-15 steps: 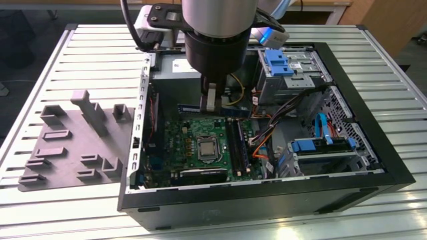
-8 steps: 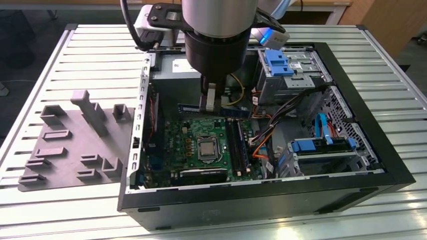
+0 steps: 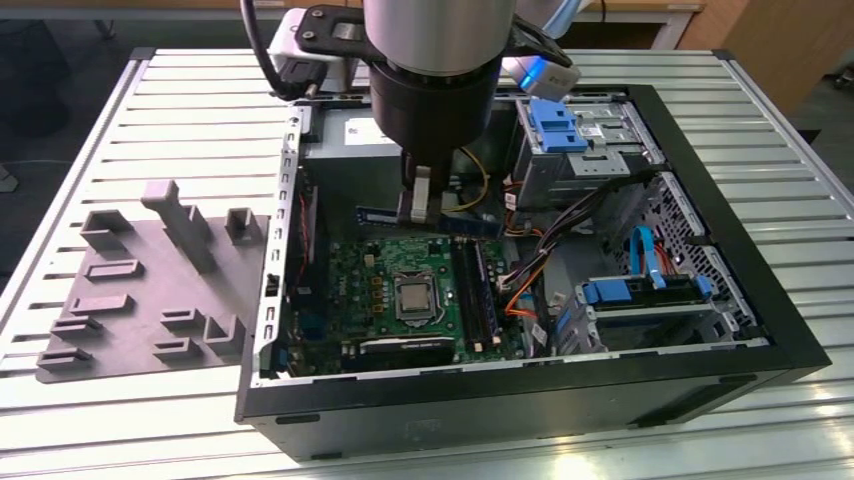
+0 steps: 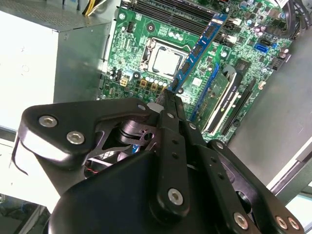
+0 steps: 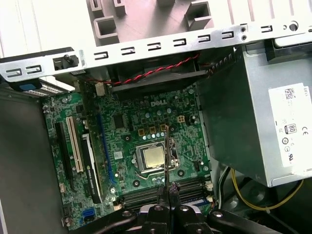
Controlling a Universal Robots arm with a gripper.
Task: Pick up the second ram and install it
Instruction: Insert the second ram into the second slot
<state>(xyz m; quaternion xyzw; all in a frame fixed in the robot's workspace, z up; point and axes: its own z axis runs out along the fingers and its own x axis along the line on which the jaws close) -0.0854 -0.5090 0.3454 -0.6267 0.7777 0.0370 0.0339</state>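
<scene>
second ram held over the motherboard
clamped in the gripper at the exterior view's centre, hemmed by power supply and drive cage; open board is left beneath.

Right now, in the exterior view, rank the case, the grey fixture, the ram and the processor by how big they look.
1. Case
2. Grey fixture
3. Ram and processor: too close to rank. The ram, held in the fingers, is long, thin and partly hidden.
</scene>
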